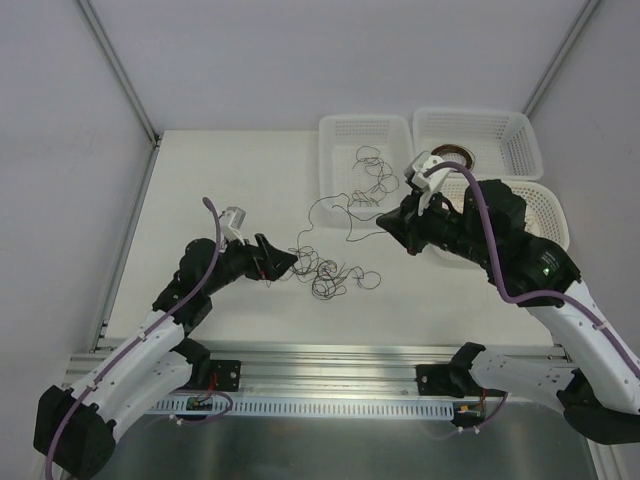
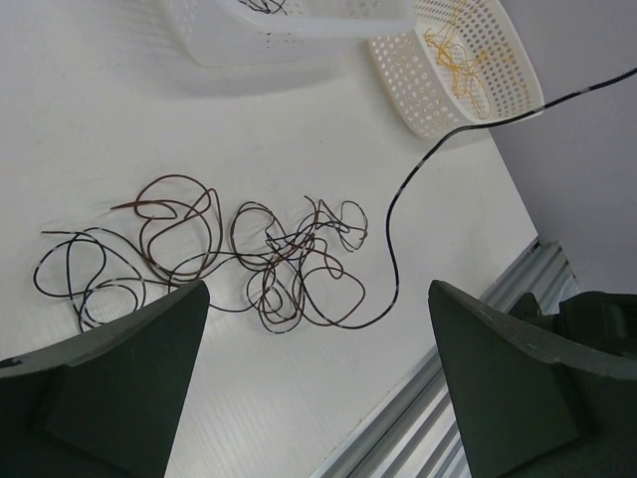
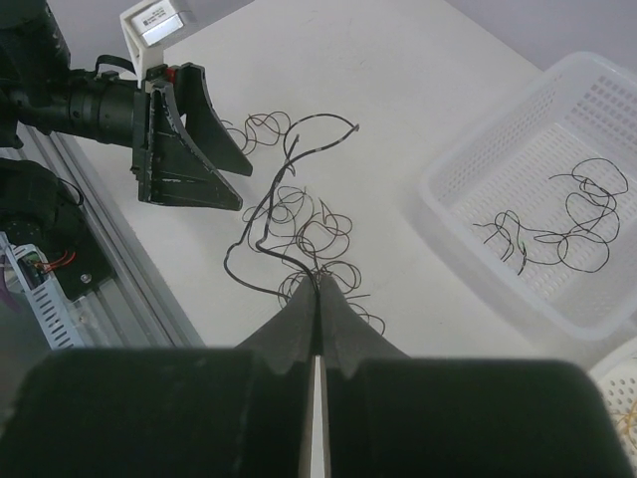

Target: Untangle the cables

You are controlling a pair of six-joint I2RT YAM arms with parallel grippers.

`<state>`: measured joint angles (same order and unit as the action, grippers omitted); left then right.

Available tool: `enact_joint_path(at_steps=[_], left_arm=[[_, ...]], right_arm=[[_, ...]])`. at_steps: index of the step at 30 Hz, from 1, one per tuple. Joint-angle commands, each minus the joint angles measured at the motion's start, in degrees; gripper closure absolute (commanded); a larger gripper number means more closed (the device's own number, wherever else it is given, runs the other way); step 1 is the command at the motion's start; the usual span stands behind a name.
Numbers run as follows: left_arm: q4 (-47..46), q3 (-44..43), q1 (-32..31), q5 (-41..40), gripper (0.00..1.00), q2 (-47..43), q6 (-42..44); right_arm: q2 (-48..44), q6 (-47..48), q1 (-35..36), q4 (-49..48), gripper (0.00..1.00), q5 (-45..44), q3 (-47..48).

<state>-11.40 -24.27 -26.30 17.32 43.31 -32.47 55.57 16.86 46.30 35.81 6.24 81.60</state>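
Left gripper (image 1: pixel 285 263): jaws spread wide and empty, well above the white tabletop (image 1: pixel 230 170), just beside the near-left edge of the snarl.
Right gripper (image 3: pixel 318 284): fingers pressed together on a long black wire (image 2: pixel 393 229), raised above the table between the snarl and the baskets.
Snarl: a loose knot of hair-thin curly black and dark brown wires (image 2: pixel 289 264) lies flat on the table between the two arms.
Held strand: it rises from the left side of the knot and curves up to the shut fingers. Its lower end looks threaded among the loops.
Sorted so far: some black wires (image 1: pixel 372 178) lie in the nearest white perforated plastic basket (image 1: pixel 365 122). Yellow-tan wires (image 2: pixel 458 50) lie in a second such basket (image 2: pixel 398 75).
Step in hand: probably freeing the black strand from the knot.
Doing it well: close the open jaws on the brown loops, or press them down near where the strand enters. Then draw the strand away slowly along its own line.
Watch for: the whole knot lifting with the strand, which would mean it is snagged.
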Motion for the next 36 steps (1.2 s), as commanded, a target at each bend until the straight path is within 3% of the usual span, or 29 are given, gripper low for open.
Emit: enact_joint_path(at_steps=[1,10,14,17,18,21,29,36], left_arm=[[-3.54,1.24,-0.41,1.03,0.06,-2.35,-0.84],[-9.42,-1.21,-3.13,4.48,0.12,8.88,-2.42],[-10.83,-3.32,-5.95,1.58,0.26,13.99,-2.95],[-10.66,-4.47,-6.39,0.52,0.54,15.14,-3.39],[-9.62,-4.9,-6.39,0.0,0.75,14.88,-3.13],[-2.71,-8.41,-6.39,-1.67,1.0,11.9,-1.2],[18.94,-25.98,-6.39,-8.0,1.0,7.05,3.46],[30.55,-41.63,-6.3,-9.94,1.0,9.33,4.17]], right_arm=[[0.33,-1.22,-0.07,-3.38,0.99,0.44,-0.39],[0.85,-2.8,-0.16,-5.4,0.99,2.37,-1.71],[0.94,-3.5,-0.16,-6.81,0.99,2.81,-3.11],[1.12,-3.5,-0.07,-7.07,0.99,2.37,-4.25],[1.12,-3.42,-0.07,-7.33,1.0,1.33,-4.87],[1.03,-3.33,-0.07,-8.39,0.99,-1.91,-8.03],[6.82,-5.0,-1.74,-7.86,0.98,-9.14,-13.3],[12.54,-6.23,-2.97,-9.62,0.88,-10.02,-15.51]])
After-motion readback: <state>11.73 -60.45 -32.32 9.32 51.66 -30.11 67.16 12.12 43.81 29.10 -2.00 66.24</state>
